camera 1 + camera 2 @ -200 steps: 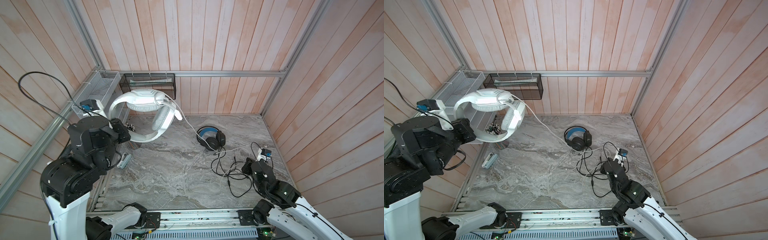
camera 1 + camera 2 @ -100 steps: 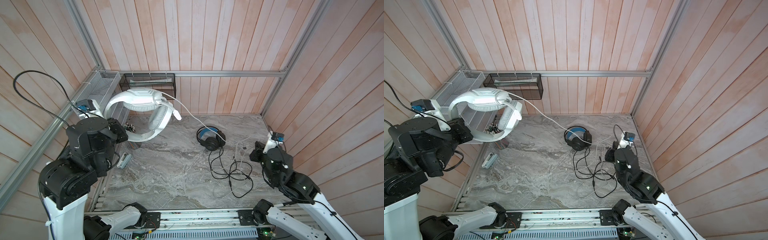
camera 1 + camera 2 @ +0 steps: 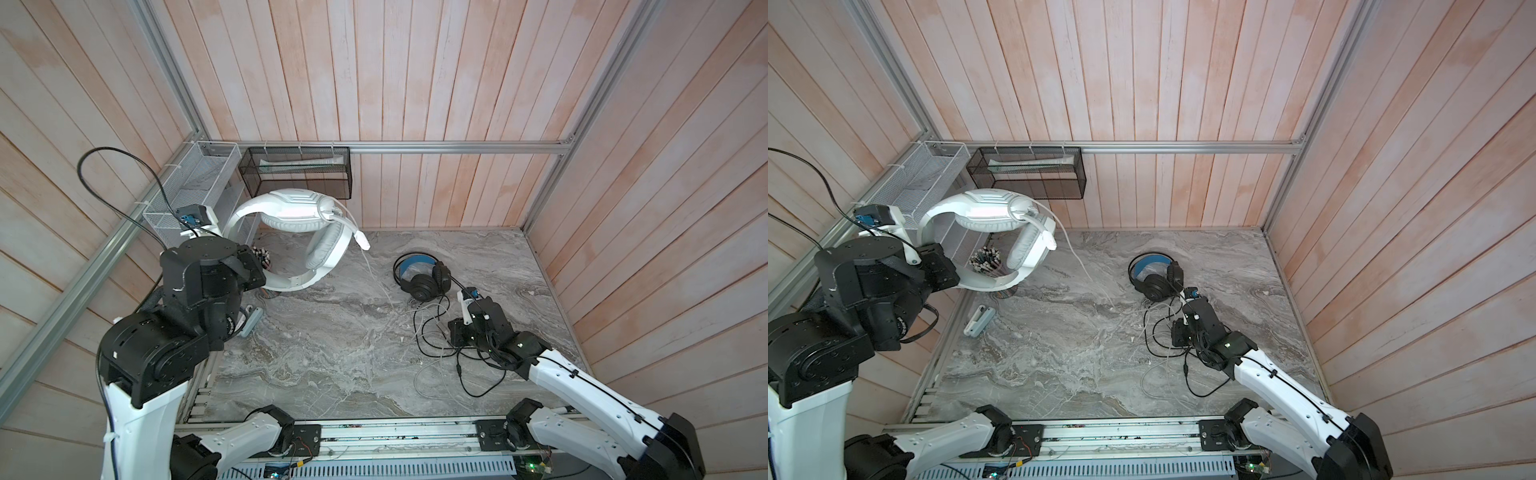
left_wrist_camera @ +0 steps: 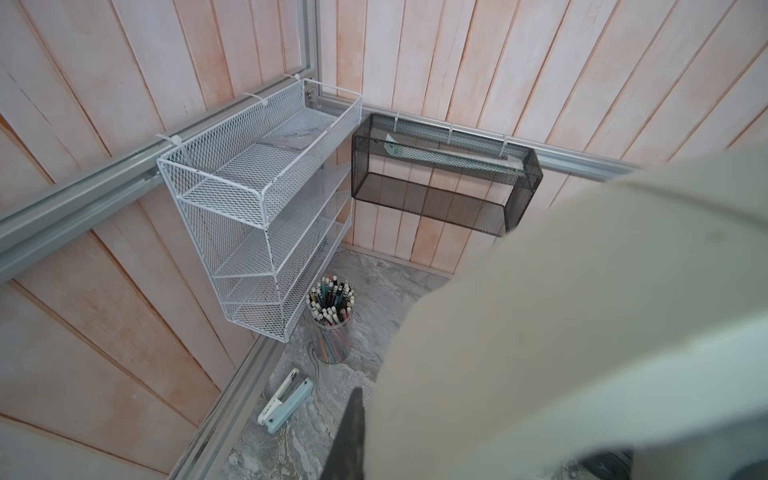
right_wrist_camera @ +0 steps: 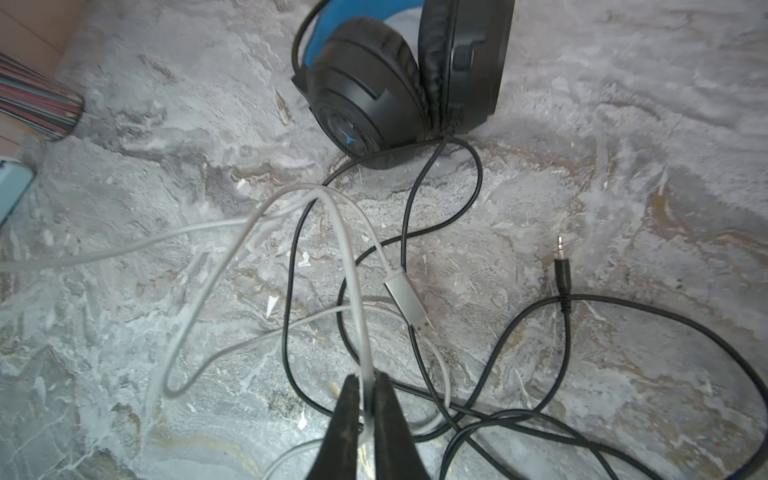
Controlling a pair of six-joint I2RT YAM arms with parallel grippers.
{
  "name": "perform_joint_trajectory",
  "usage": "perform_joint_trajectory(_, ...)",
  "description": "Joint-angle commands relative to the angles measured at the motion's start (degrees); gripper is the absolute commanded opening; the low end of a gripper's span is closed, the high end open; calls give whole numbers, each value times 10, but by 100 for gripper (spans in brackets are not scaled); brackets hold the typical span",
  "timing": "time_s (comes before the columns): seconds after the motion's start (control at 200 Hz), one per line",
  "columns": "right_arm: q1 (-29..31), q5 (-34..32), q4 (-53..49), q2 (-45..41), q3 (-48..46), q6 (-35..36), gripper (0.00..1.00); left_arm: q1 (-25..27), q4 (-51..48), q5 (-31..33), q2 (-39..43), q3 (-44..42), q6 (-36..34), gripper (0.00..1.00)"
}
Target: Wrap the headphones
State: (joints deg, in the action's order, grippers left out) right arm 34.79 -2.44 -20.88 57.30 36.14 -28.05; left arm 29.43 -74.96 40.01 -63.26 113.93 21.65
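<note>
The white headset (image 3: 291, 245), bulky with grey-white cushions, hangs in the air over the left rear of the surface (image 3: 332, 365), its band ring roughly upright; its grey-white cable (image 5: 351, 266) droops to the surface and loops there, ending in a silver plug. The black headset (image 3: 422, 280), blue inside the band, lies right of the middle, cups together; its black cable (image 5: 481, 176) sprawls in loose loops towards the front, apparently crossing the pale one.

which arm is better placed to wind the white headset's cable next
Probably right. The right gripper has the grey-white cable between its fingers, while the left gripper is occupied holding the white headset off the table.
</note>
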Motion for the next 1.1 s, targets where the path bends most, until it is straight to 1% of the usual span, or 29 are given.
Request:
perform_joint_trajectory(0.0, -8, 52, 10, 6, 8, -2, 25, 1, 38, -20, 9, -4, 24, 0)
perform_joint_trajectory(0.06, -8, 52, 7, -16, 21, -2, 35, 1, 39, -26, 8, -7, 24, 0)
perform_joint_trajectory(0.1, -7, 55, 8, -27, 29, -1, 36, 1, 38, -30, 6, -9, 26, 0)
perform_joint_trajectory(0.12, -6, 64, 12, -35, 33, -2, 42, 1, 38, -32, 4, -10, 27, 0)
perform_joint_trajectory(0.155, 1, 81, 22, -43, 33, -5, 44, 1, 40, -35, 4, -13, 28, 0)
perform_joint_trajectory(0.2, 10, 99, 40, -46, 31, -16, 45, 1, 43, -39, 3, -17, 28, 0)
perform_joint_trajectory(0.26, 34, 128, 73, -34, 19, -49, 45, 1, 48, -44, 1, -20, 29, 0)
perform_joint_trajectory(0.295, 52, 150, 114, -19, 9, -70, 44, 0, 51, -47, 1, -22, 29, 0)
perform_joint_trajectory(0.37, 77, 164, 192, 14, -15, -114, 40, 0, 57, -51, -2, -23, 29, 0)
perform_joint_trajectory(0.47, 80, 170, 293, 56, -33, -160, 42, -2, 56, -54, -5, -21, 29, 0)
perform_joint_trajectory(0.535, 81, 136, 310, 95, -15, -165, 44, -2, 51, -55, -5, -18, 30, 0)
perform_joint_trajectory(0.595, 81, 98, 307, 141, 13, -155, 44, -3, 45, -54, -3, -16, 30, 0)
perform_joint_trajectory(0.635, 81, 92, 309, 174, 27, -152, 44, -3, 42, -53, -2, -14, 30, 0)
perform_joint_trajectory(0.71, 84, 121, 317, 241, 61, -148, 43, -4, 35, -51, 2, -11, 30, 0)
perform_joint_trajectory(0.74, 90, 142, 335, 269, 74, -131, 40, -4, 31, -51, 2, -7, 31, 0)
perform_joint_trajectory(0.785, 101, 151, 358, 285, 80, -110, 39, -5, 26, -52, 2, -3, 30, 0)
perform_joint_trajectory(0.865, 121, 159, 465, 284, 53, -65, 44, -5, 22, -55, 1, 0, 29, 0)
perform_joint_trajectory(0.96, 137, 174, 585, 275, 17, 4, 52, -5, 23, -56, -1, -4, 30, 0)
perform_joint_trajectory(1.025, 138, 180, 642, 280, 3, 23, 56, -5, 24, -57, -5, -5, 29, 0)
perform_joint_trajectory(1.095, 139, 220, 732, 294, -14, 37, 58, -6, 26, -59, -10, -4, 29, 0)
